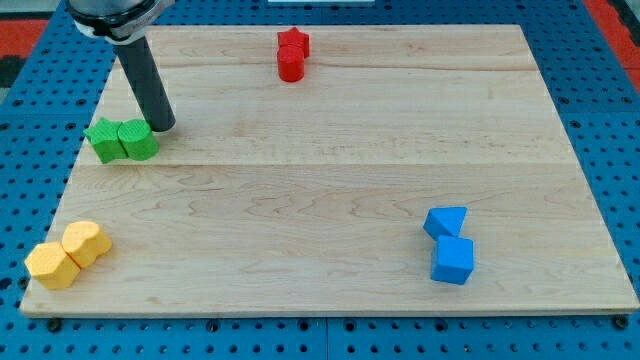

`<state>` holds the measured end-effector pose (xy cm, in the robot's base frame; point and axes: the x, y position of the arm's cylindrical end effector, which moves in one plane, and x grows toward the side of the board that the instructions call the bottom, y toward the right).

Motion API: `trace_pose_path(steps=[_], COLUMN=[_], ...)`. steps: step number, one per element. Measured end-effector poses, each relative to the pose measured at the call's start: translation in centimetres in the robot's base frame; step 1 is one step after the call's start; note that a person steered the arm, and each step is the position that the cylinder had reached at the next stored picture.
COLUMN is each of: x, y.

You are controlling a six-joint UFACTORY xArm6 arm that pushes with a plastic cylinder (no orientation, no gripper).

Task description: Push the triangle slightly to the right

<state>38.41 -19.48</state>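
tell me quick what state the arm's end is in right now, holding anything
No gripper: my tip holds nothing, resting at the upper right edge of the two green blocks, far from the blue triangle block.

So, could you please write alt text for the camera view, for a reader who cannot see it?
My tip rests at the upper right of two green blocks on the left of a wooden board, far from the blue triangle, which touches a blue cube at lower right. Two red blocks sit at the top, two yellow blocks at lower left.
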Motion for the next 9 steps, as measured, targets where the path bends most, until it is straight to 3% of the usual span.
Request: trace_pose_path(steps=[1,2,3,4,5,6,9], x=[0.0,-5.2,-3.8,3.3,11.1,14.7,14.4], y=[0.9,10.3,23.0,32.2,35.0,37.8,34.0])
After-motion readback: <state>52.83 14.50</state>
